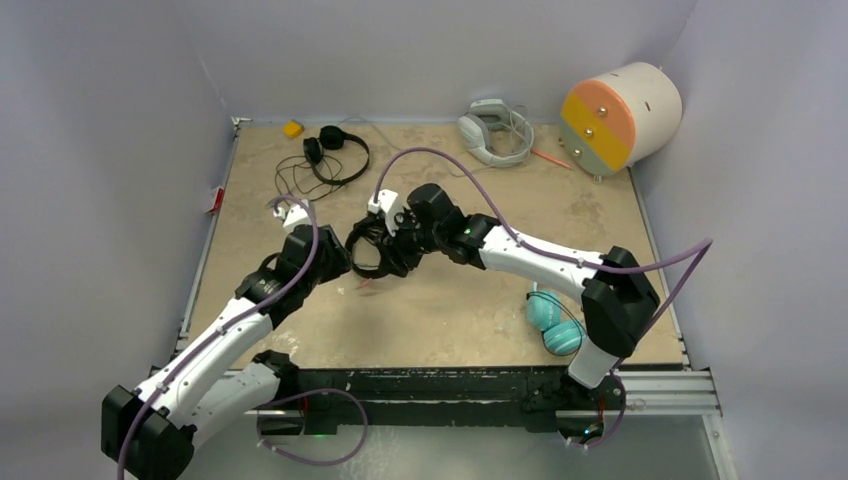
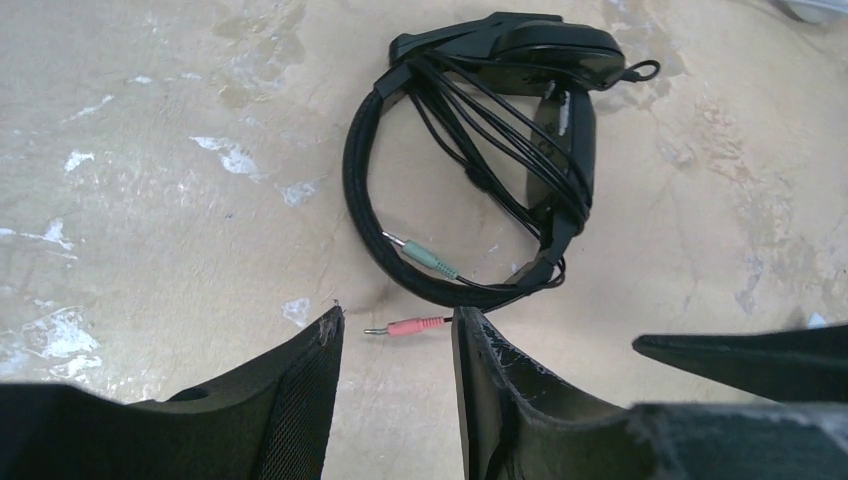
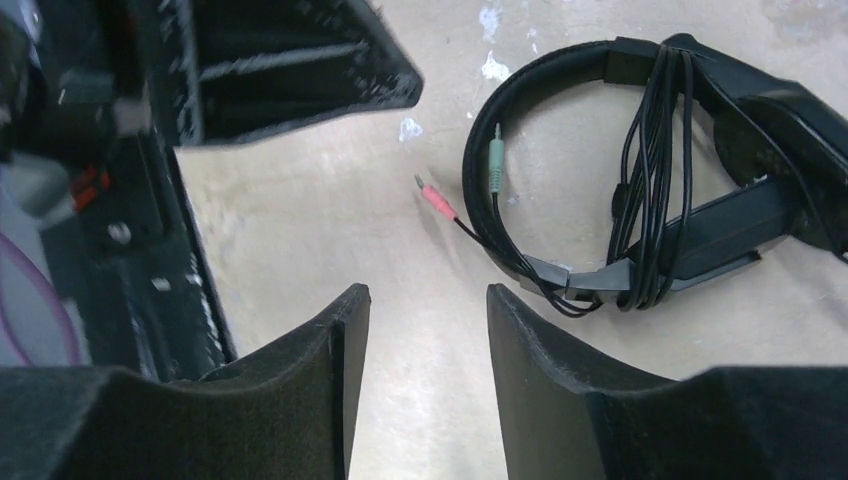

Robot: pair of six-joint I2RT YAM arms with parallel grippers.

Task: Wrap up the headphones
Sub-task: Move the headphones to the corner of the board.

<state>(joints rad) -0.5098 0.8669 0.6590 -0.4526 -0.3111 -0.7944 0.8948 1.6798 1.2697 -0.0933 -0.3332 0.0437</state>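
A slim black pair of headphones (image 1: 372,252) lies mid-table between both grippers, its thin cord (image 2: 520,140) wound in several loops across the band. A pink plug (image 2: 415,326) and a green plug (image 2: 432,261) trail loose from it. My left gripper (image 2: 397,322) is open just short of the band, with the pink plug lying well below its fingertips and nothing held. My right gripper (image 3: 428,295) is open over bare table, the headphones (image 3: 650,190) up and to its right. Another black pair (image 1: 335,155) with a loose cord lies back left. The teal pair (image 1: 553,322) sits by the right arm.
A grey-white headset (image 1: 492,130) lies at the back edge beside an orange-and-white cylinder (image 1: 620,115). A small yellow block (image 1: 292,129) sits in the back-left corner. The left gripper's finger (image 3: 290,60) shows close by in the right wrist view.
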